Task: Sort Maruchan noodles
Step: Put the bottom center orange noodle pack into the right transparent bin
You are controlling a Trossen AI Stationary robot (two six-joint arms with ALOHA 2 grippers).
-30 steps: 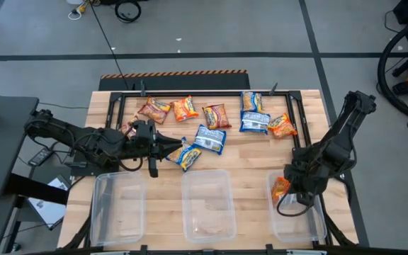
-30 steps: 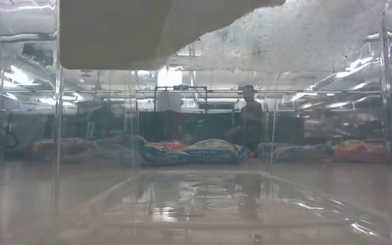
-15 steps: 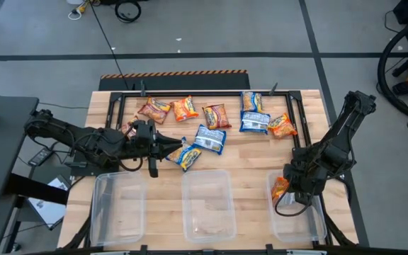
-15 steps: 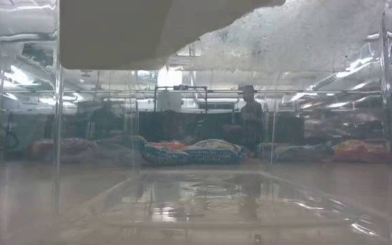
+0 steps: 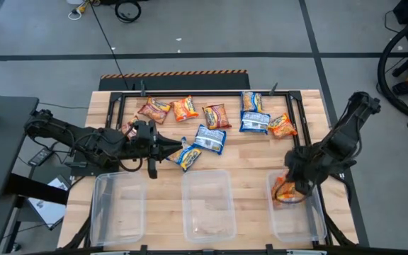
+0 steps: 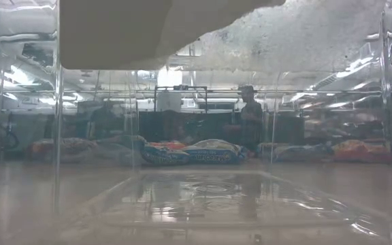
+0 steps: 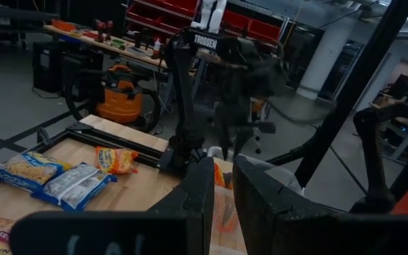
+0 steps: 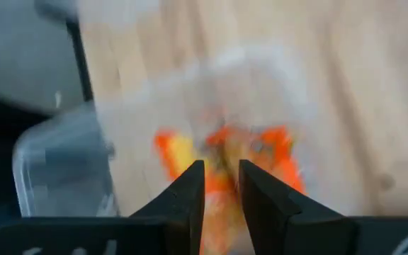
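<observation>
Several Maruchan packets lie flat on the far half of the table: orange ones (image 5: 185, 108) (image 5: 217, 115) (image 5: 282, 125), a dark red one (image 5: 154, 109) and blue-and-white ones (image 5: 210, 139) (image 5: 253, 122). My left gripper (image 5: 168, 148) reaches in level from the left and hangs empty above a blue-and-yellow packet (image 5: 186, 155). My right gripper (image 5: 294, 185) hangs over the far end of the right clear bin (image 5: 299, 219), its fingers a narrow gap apart. An orange packet (image 5: 285, 192) lies in that bin, and it shows past the fingers in the right wrist view (image 8: 225, 152). My left gripper holds nothing between its two fingers, coming in level from the table's left. A strip of the right bin and its orange packet (image 7: 223, 209) shows in the narrow gap between the fingers. The blue-and-yellow packet lies on the table. My right gripper: I cannot tell whether its fingers touch the orange packet.
Three clear bins stand along the near edge: left (image 5: 119, 209), middle (image 5: 207, 205) and right. A black rail frame (image 5: 190, 92) borders the table's far part. The low view looks through a bin wall at the row of packets (image 6: 209, 151). Bare wood lies between packets and bins.
My right gripper has drawn back a little toward the far right, away from the bin's middle. The orange packet has shifted slightly toward the near edge, and more of it now shows in the far end of the right bin. My left arm and the blue-and-yellow packet have kept still.
</observation>
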